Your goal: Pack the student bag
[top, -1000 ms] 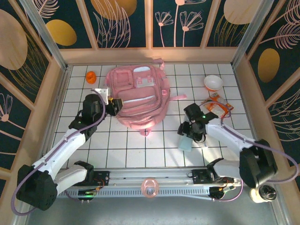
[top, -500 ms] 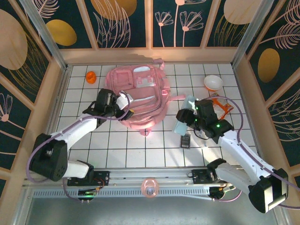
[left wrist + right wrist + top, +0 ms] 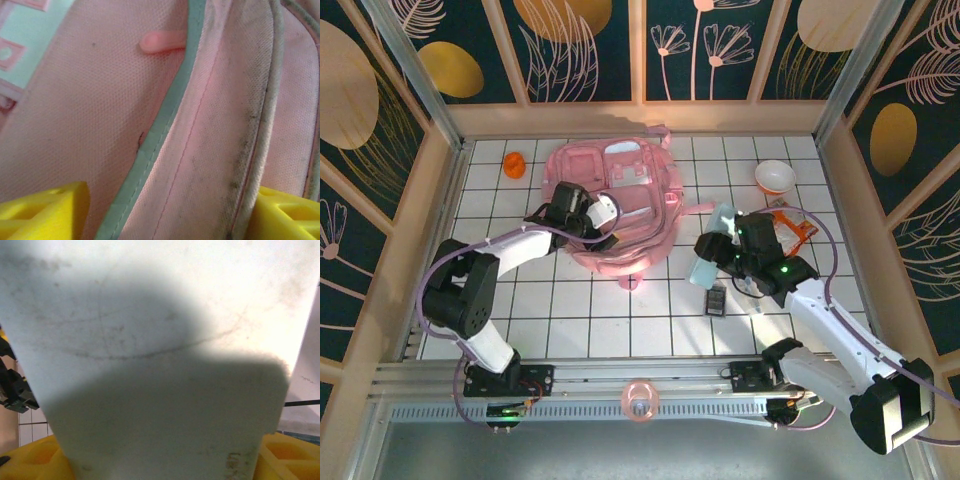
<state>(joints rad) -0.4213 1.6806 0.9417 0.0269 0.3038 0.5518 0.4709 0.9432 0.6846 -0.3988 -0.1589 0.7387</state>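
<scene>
The student bag (image 3: 620,170), a large pale pink backpack, lies flat at the back middle of the tiled table. My left gripper (image 3: 602,214) rests on its front. In the left wrist view, its yellow fingertips (image 3: 45,210) stand wide apart, open, with pink fabric and a teal zip tape (image 3: 165,120) between them. A pink zip pull (image 3: 162,41) lies above. My right gripper (image 3: 717,252) hovers right of the bag, shut on a pale blue box (image 3: 701,270). That box (image 3: 150,340) sits between its yellow fingers (image 3: 290,455).
A white bowl (image 3: 775,177) and an orange packet (image 3: 792,226) sit at the back right. An orange object (image 3: 514,163) lies at the back left. A small dark item (image 3: 716,299) lies on the tiles below the box. A pink tape roll (image 3: 639,400) rests on the front rail.
My left gripper has slid right, further onto the bag's front, and opened wider. My right gripper lifted the pale box off the tiles and carried it back toward the bag, then held still.
</scene>
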